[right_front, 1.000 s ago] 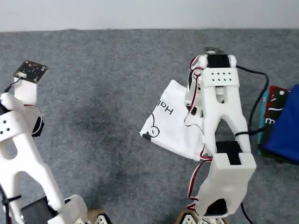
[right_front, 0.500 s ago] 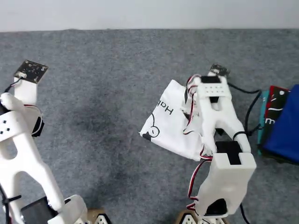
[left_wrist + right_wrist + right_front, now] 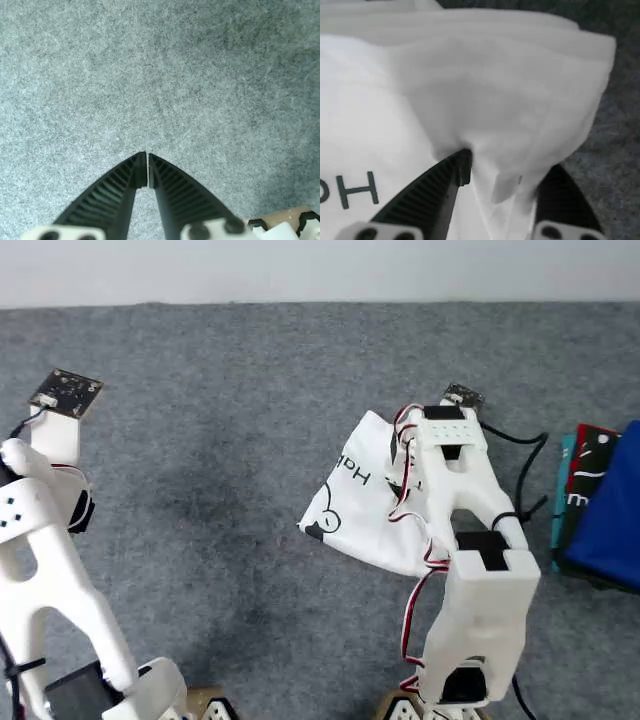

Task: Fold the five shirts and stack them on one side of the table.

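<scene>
A shirt lies on the table, right of the middle. The right arm leans over its right half, and the right gripper straddles a fold at the shirt's edge. A stack of shirts sits apart at the table's right edge. The left gripper hangs over bare table, far left

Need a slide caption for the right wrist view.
Right gripper open astride a bunched fold of the white shirt.
</scene>
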You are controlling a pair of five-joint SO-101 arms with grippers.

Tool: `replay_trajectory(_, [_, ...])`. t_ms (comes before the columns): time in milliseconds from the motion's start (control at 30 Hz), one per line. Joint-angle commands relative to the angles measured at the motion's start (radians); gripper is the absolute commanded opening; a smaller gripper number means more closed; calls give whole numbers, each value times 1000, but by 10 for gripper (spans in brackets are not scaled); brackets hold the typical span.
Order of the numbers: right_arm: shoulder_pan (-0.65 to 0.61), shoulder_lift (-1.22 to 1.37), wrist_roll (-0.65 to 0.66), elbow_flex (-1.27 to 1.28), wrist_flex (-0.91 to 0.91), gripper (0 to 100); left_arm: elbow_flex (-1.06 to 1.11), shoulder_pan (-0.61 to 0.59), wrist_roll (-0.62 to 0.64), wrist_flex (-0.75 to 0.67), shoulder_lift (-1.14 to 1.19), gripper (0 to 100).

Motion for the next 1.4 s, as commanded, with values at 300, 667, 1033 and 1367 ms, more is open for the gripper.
replay_trajectory(300, [-4, -73, 334, -114, 216, 9, -30, -9, -14, 20, -40, 13])
replay_trajectory(667, [188, -568, 709, -115, 340, 9, -59, -3, -14, 20, -40, 13])
replay_trajectory(1033, [438, -839, 911, -115, 346, 9, -59, -3, -12, 20, -40, 13])
replay_trajectory(1367, [684, -837, 1022, -104, 122, 9, -54, -3, -9, 18, -38, 13])
